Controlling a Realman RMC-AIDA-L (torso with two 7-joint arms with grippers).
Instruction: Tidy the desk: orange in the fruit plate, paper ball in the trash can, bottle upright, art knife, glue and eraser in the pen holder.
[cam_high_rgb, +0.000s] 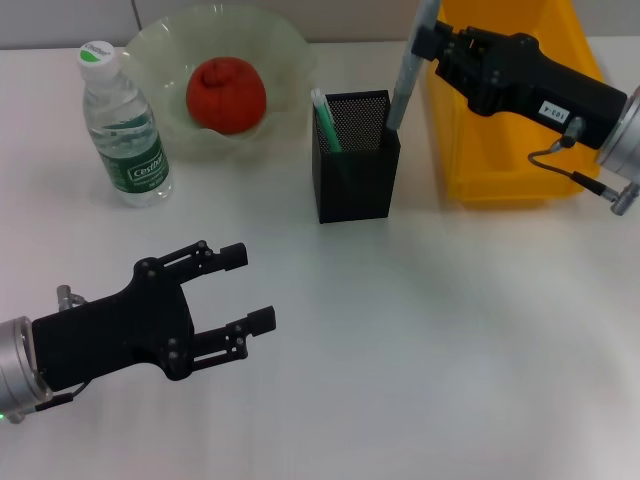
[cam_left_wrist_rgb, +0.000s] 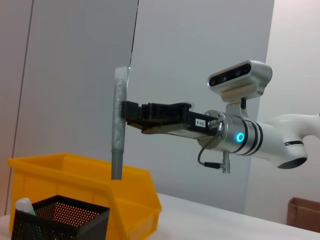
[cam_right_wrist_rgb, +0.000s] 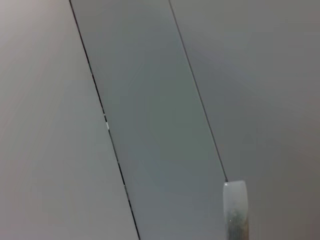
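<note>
My right gripper (cam_high_rgb: 425, 45) is shut on the grey art knife (cam_high_rgb: 408, 75) and holds it upright, its lower end just above the black mesh pen holder (cam_high_rgb: 357, 165). The left wrist view shows the same knife (cam_left_wrist_rgb: 118, 130) above the holder (cam_left_wrist_rgb: 60, 222). A green-and-white glue stick (cam_high_rgb: 325, 120) stands in the holder. The orange (cam_high_rgb: 226, 95) lies in the fruit plate (cam_high_rgb: 285, 45). The bottle (cam_high_rgb: 124, 130) stands upright at the left. My left gripper (cam_high_rgb: 250, 288) is open and empty at the front left. The paper ball and the eraser are out of view.
The yellow trash can (cam_high_rgb: 500, 150) stands right of the pen holder, under my right arm; its inside is mostly hidden by the arm. The right wrist view shows only the knife's upper end (cam_right_wrist_rgb: 235, 210) against a wall.
</note>
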